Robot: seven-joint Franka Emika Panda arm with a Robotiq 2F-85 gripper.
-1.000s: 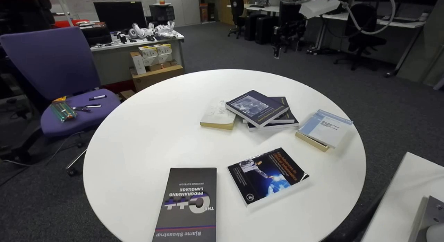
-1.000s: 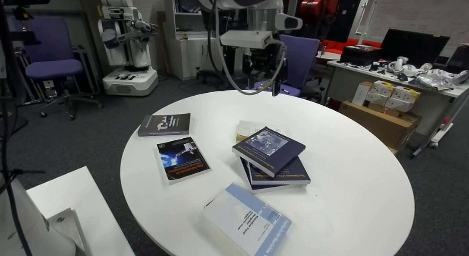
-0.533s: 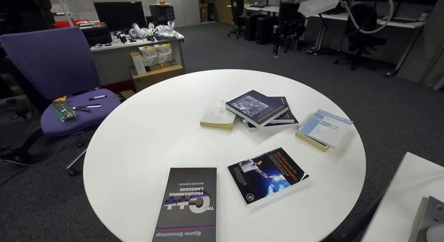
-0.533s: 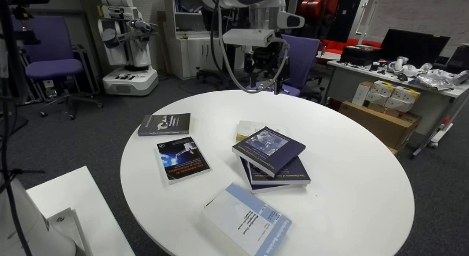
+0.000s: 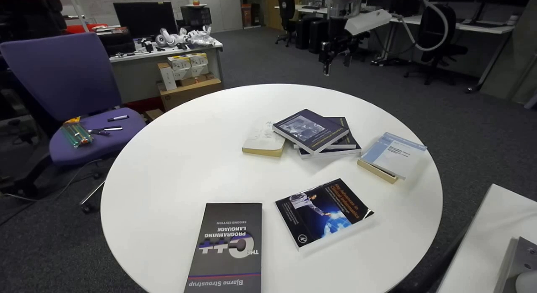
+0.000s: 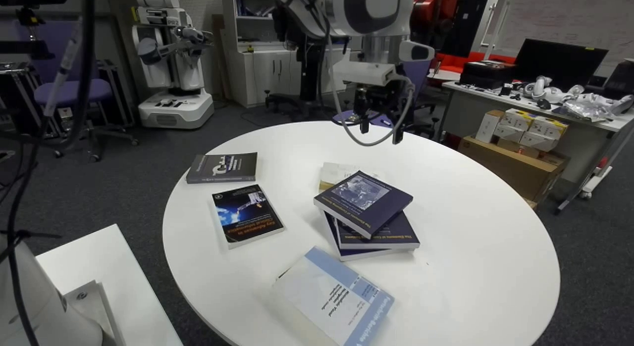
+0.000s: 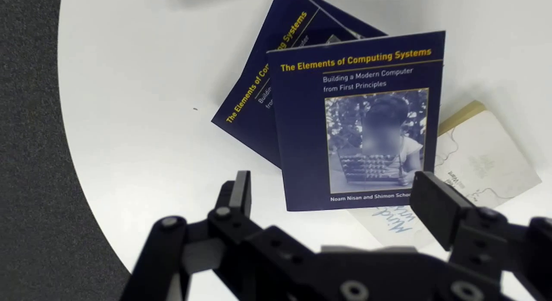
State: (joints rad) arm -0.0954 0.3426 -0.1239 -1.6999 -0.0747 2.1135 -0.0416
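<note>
My gripper (image 7: 333, 180) stands open in the wrist view, with nothing between its fingers (image 7: 437, 204). It hangs above the round white table (image 6: 485, 266) in an exterior view, touching no book. Below it in the wrist view lies a dark blue book (image 7: 302, 141), "The Elements of Computing Systems". This rests crookedly on similar dark blue books (image 7: 246, 109), and partly covers a cream book (image 7: 496, 158). Both exterior views also show a grey C++ book (image 5: 228, 247), a black-and-blue informatics book (image 5: 323, 213) and a pale blue-and-white book (image 5: 394, 154). The pale book sits near the table's rim.
Beside the table stands a purple chair (image 5: 96, 135) with pens and a packet on its seat. The arm's base rests on a white side table (image 6: 104, 266). A loose cable (image 6: 406, 103) loops beside the gripper. Cardboard boxes (image 6: 510, 162) stand beyond the table.
The arm and gripper have come lower, mostly within the last half second, and shifted right in one exterior view, left in another. The books look unmoved.
</note>
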